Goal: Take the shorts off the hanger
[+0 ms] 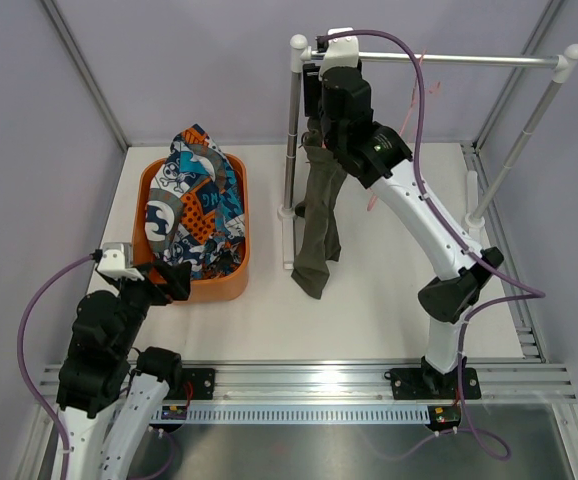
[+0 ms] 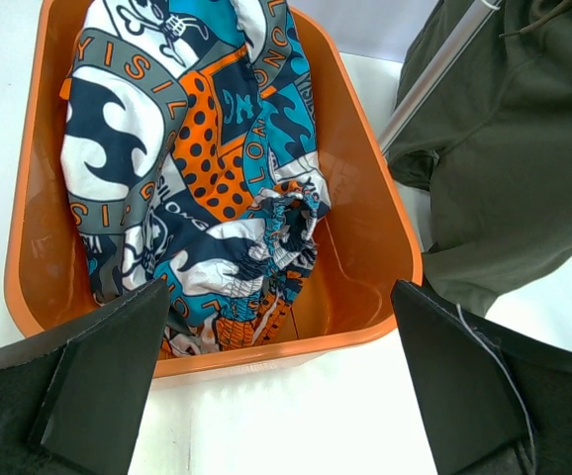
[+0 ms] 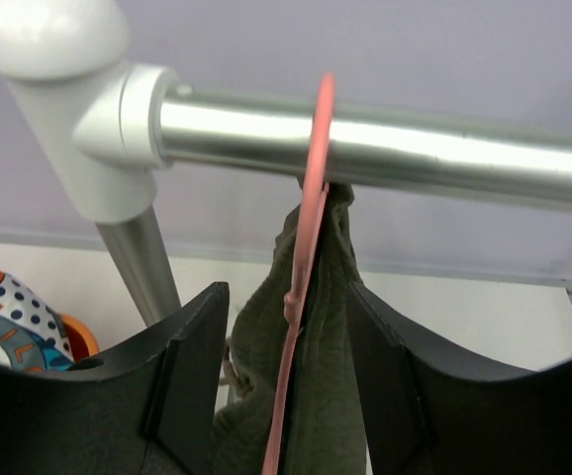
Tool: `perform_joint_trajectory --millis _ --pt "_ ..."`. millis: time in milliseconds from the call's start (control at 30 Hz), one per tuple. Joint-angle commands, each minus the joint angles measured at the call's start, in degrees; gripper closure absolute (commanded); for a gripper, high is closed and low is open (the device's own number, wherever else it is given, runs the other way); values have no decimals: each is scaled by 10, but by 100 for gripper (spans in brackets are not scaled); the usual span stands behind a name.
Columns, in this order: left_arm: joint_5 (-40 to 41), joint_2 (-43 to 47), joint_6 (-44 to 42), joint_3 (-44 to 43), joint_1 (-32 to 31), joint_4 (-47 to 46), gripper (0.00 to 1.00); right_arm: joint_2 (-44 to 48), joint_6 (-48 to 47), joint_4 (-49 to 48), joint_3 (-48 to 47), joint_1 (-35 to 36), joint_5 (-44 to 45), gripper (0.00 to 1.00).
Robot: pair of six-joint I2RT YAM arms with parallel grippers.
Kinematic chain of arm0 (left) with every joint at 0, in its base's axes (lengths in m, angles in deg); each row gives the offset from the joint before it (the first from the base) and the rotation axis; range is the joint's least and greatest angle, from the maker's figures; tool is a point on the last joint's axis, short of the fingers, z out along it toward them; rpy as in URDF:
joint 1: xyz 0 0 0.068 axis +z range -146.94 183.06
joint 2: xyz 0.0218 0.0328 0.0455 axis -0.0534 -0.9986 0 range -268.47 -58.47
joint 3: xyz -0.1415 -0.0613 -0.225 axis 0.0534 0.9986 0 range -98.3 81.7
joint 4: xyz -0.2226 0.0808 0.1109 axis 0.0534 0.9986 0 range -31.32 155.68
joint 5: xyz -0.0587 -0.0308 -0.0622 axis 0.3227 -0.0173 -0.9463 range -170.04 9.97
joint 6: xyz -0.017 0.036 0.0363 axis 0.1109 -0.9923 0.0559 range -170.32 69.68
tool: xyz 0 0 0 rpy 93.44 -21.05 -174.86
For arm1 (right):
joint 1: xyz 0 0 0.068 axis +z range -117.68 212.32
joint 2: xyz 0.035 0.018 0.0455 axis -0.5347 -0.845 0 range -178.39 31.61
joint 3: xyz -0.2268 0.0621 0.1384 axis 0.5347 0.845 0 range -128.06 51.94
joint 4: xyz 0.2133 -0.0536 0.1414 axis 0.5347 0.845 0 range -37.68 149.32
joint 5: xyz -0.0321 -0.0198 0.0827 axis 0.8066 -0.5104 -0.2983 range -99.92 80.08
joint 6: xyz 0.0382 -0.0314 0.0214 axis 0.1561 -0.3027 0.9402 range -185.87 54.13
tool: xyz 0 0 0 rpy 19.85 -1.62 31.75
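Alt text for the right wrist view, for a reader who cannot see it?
The right gripper straddles the olive-green shorts, which hang from a pink hanger hooked over a silver rail. A corner of the printed shorts and orange bin shows at lower left.

L arm [image 1: 99, 352] folded low, lower left of frame; L gripper [image 2: 278, 391] jaws wide apart. R arm [image 1: 424, 215] stretched to top centre; R gripper [image 3: 291, 381] jaws half-closed, clamped or not unclear.
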Motion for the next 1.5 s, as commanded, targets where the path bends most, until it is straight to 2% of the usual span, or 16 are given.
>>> perform_joint_trajectory --millis 0,367,633,800,933,1033,1067,1200,1467 --pt "14 9 5 1 -4 -25 1 -29 -28 -24 -47 4 38 42" --pt "20 14 6 2 -14 -25 1 -39 -4 -32 -38 -16 35 48" --pt "25 15 7 1 -18 -23 1 -48 2 -23 -49 -27 29 59" --pt "27 16 7 1 -19 -23 1 -46 7 -23 -44 -32 26 61" --pt "28 15 8 1 -20 -23 1 -46 8 -21 -46 -33 24 68" --pt "28 16 8 1 -21 -22 1 -46 9 -19 -48 -34 19 77" --pt "28 15 8 1 -21 -22 1 -47 10 -17 -49 -35 18 84" --pt "31 15 8 1 -22 -22 1 -42 12 -6 -56 -36 14 100" --pt "30 14 8 1 -24 -22 1 7 14 2 -67 -36 -4 100"
